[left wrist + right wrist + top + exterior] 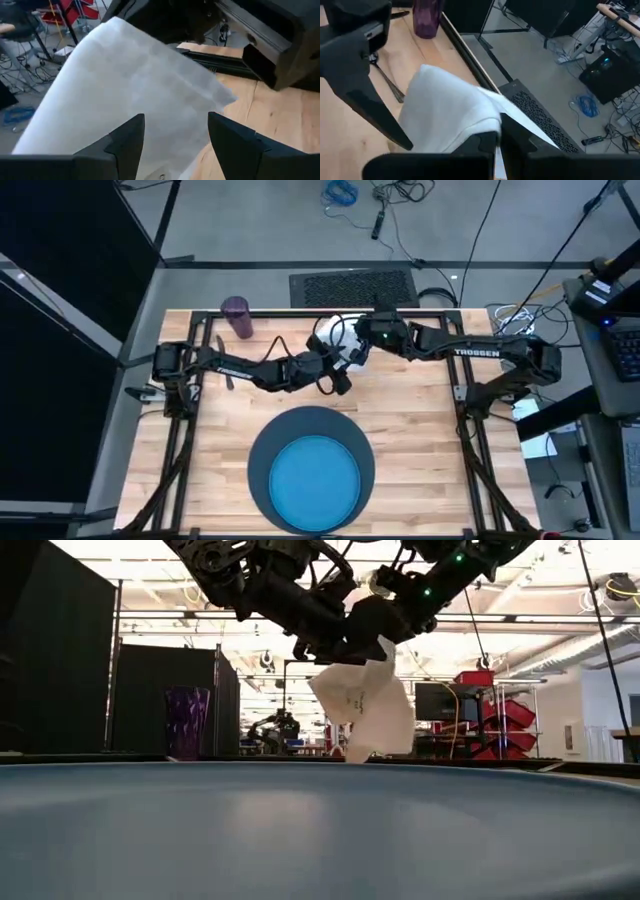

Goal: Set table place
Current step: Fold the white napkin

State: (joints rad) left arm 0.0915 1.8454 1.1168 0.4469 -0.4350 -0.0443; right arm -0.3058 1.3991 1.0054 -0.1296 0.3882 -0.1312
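Note:
A white napkin hangs over the far middle of the table, with my right gripper shut on it. My left gripper is open right beside it, a finger on either side of the napkin's hanging cloth. A bright blue plate lies on the dark round mat at the near middle. The purple cup stands upright at the far left. A piece of metal cutlery lies flat on the wood near the cup. My right gripper pinches the napkin's upper bunched part between its two fingers, coming from the table's right side. The cloth hangs slack below the fingers; its lower end is down near the table top. Whether my left gripper touches the napkin I cannot tell.
A black mesh grille lies on the floor past the table's far edge. Black frame bars run along the left and right sides. Bare wood lies to the left and right of the mat.

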